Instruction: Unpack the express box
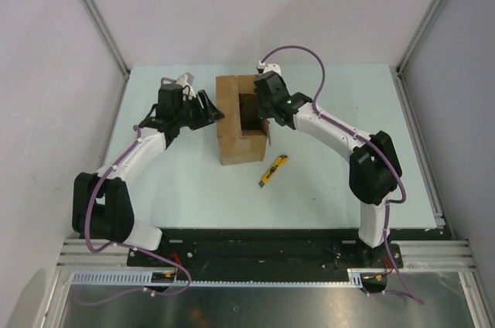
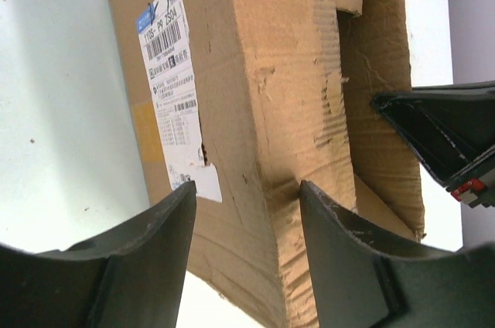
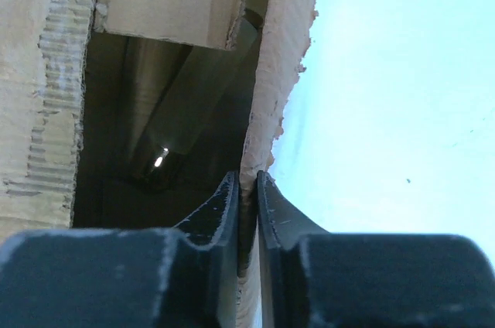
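Note:
The express box (image 1: 232, 123), a brown corrugated carton, stands mid-table with its top open and a dark inside. In the left wrist view its side carries a white label (image 2: 168, 88). My left gripper (image 1: 207, 109) is open at the box's left side, its fingers straddling a box corner without closing. My right gripper (image 1: 265, 104) is at the box's right top edge. In the right wrist view it (image 3: 247, 189) is shut on the box's right cardboard flap (image 3: 278, 73). A grey cylindrical thing (image 3: 155, 127) lies inside the box.
A yellow utility knife (image 1: 273, 170) lies on the pale green table (image 1: 186, 189) just right of the box's near end. Grey walls and aluminium posts enclose the back and sides. The right gripper's black body shows in the left wrist view (image 2: 445, 138).

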Controlling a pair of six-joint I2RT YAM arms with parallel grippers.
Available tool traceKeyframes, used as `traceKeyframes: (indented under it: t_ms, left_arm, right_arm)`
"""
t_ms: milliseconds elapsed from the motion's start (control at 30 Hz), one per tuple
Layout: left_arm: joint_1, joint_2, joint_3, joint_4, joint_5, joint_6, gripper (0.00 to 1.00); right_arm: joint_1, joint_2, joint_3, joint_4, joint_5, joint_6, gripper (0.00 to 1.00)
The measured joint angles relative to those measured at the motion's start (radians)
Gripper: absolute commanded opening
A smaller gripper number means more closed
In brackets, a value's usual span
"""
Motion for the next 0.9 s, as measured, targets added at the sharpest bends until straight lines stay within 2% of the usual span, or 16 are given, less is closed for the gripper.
traceKeyframes:
  t_ms: [67,233,500,633,767,900]
  left_arm:
    - [-0.003,-0.007,0.000,-0.001,-0.011,0.007,0.64]
    - [-0.029,-0.064,0.004,-0.017,-0.090,0.072,0.75]
    - [-0.237,-0.130,0.098,-0.030,-0.331,0.236,0.82]
    - [-0.299,-0.082,0.164,-0.077,-0.441,0.271,0.84]
    - [-0.340,0.030,0.248,-0.142,-0.586,0.295,0.91]
    - [-0.367,0.098,0.271,-0.202,-0.695,0.298,0.98]
  right_arm:
    - [-0.001,-0.009,-0.019,0.023,-0.008,0.016,0.01]
    - [-0.002,-0.014,-0.031,0.035,-0.003,0.038,0.00]
    - [0.029,-0.014,-0.027,0.018,0.054,0.094,0.00]
    - [0.045,-0.014,-0.019,-0.013,0.071,0.136,0.00]
    - [0.047,-0.014,-0.019,-0.021,0.080,0.171,0.00]
    - [0.043,-0.021,-0.027,-0.023,0.072,0.203,0.00]
